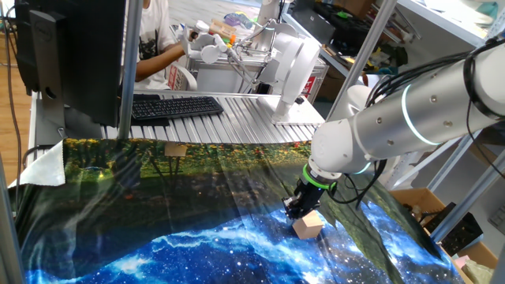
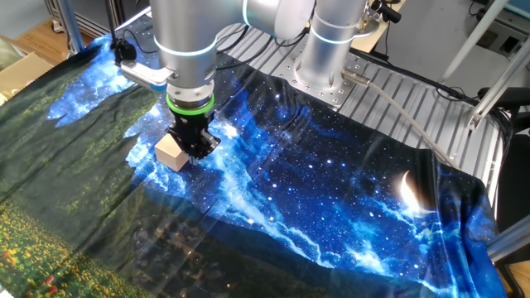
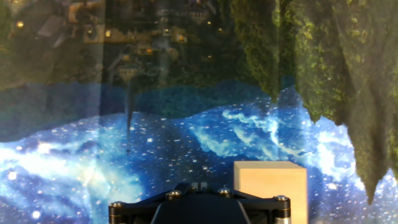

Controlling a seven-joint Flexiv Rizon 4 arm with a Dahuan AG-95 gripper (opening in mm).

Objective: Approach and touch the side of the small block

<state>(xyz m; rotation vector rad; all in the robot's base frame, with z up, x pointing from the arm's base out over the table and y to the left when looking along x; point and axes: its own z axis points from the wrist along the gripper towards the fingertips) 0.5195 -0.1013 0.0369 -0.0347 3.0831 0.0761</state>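
The small block (image 2: 171,153) is a plain light-tan wooden cube resting on the blue galaxy-print cloth (image 2: 331,190). It also shows in both fixed views (image 1: 308,226) and at the lower right of the hand view (image 3: 270,183). My gripper (image 2: 193,146) is low over the cloth, with its black fingers together and nothing between them. Its tip stands right against the block's side and looks to be in contact with it. In the hand view the gripper (image 3: 199,208) sits at the bottom edge, with the block just to its right.
A keyboard (image 1: 173,105) and a dark monitor (image 1: 71,55) stand on the slatted table behind the cloth. A flat tan tape-like rectangle (image 1: 175,150) lies at the cloth's far edge. The arm's base (image 2: 323,58) is mounted behind. A cardboard box (image 1: 422,207) sits off the table.
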